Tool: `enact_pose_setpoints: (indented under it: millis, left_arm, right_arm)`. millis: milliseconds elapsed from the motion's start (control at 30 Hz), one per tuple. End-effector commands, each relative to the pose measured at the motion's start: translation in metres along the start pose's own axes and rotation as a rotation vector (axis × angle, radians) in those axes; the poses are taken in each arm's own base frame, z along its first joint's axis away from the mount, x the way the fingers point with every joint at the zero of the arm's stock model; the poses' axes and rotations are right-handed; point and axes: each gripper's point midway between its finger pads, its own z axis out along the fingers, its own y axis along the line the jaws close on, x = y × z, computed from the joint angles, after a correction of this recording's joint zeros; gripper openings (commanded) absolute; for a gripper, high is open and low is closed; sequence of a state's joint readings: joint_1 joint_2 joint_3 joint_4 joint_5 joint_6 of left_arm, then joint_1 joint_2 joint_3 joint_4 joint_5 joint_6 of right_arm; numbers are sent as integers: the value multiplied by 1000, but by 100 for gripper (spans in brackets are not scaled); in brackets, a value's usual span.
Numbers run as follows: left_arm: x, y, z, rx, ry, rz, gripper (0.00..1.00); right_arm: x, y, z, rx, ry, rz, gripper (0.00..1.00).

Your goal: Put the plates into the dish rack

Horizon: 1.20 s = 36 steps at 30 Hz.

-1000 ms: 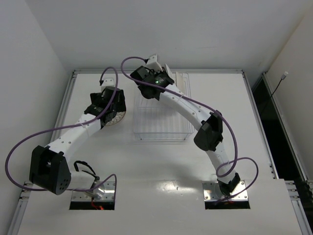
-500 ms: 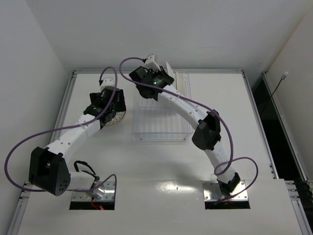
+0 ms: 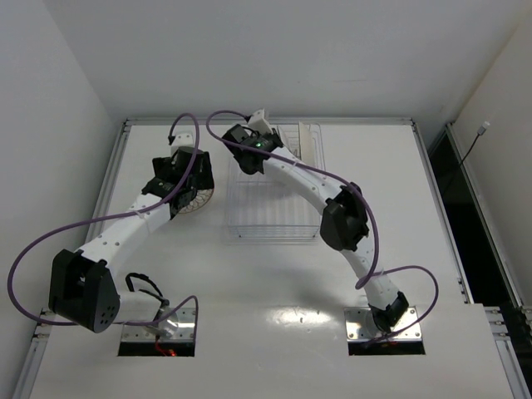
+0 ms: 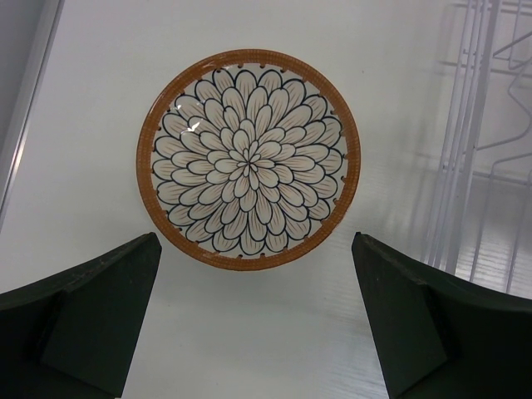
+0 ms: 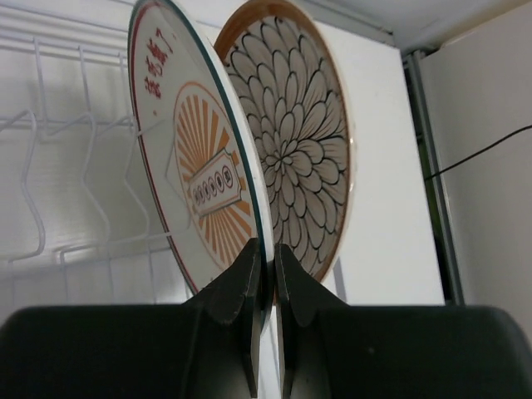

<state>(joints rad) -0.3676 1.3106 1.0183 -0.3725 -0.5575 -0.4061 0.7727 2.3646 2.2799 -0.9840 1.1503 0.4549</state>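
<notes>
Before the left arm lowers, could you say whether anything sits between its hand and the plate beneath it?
Nothing visible: the open left hand hangs over the plate; the dish rack stands aside.

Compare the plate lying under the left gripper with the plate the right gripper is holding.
The flat plate lies face up on the table; the held plate stands on edge. The flat plate shows dark-outlined petals inside an orange-brown rim; the held plate an orange sunburst with red characters. The flat plate sits untouched below the open left gripper; the held plate is pinched at its rim by the shut right gripper. Both are round.
</notes>
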Motion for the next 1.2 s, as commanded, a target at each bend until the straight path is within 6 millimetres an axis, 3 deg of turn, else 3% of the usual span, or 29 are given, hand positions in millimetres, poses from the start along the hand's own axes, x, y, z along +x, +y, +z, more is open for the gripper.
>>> enact_pose_setpoints:
  millis: [0, 200, 533, 733, 833, 867, 900, 933, 967, 1000, 1067, 1167]
  left_arm:
    - [-26, -3, -13, 22, -64, -53, 100]
    - [-22, -3, -12, 19, -57, -48, 100]
    - [-20, -2, -9, 8, -53, -43, 100]
    - [-15, -2, -5, -6, -40, -33, 100]
    - [-15, -2, -5, -6, -40, -33, 100]
    - [-16, 0, -4, -15, -42, -33, 100]
    - [-16, 0, -4, -15, -43, -33, 100]
    - [-16, 0, -4, -15, -43, -33, 100]
    - [-16, 1, -4, -24, -45, -33, 100]
    - [-16, 1, -4, -24, -45, -33, 100]
    - [-16, 1, -4, -24, -45, -33, 100]
    - [-16, 1, -4, -24, -45, -33, 100]
  right_arm:
    - [4, 3, 0, -76, 45, 112, 0]
    - [9, 2, 6, -125, 89, 156, 22]
    - [-33, -42, -25, -186, 21, 271, 48]
    - [-50, -52, -26, -205, -30, 255, 52]
    - [-65, -32, -23, -306, -82, 236, 52]
    - [-72, -16, -25, -385, -110, 204, 33]
    - [-81, -16, -25, -418, -129, 213, 25]
    - [-81, -1, -23, -483, -125, 201, 15]
    - [-84, 6, -25, -518, -128, 202, 10]
    - [-92, 6, -24, -544, -138, 222, 7]
    - [-91, 17, -14, -572, -121, 228, 2]
    - [-91, 15, -1, -576, -114, 245, 1]
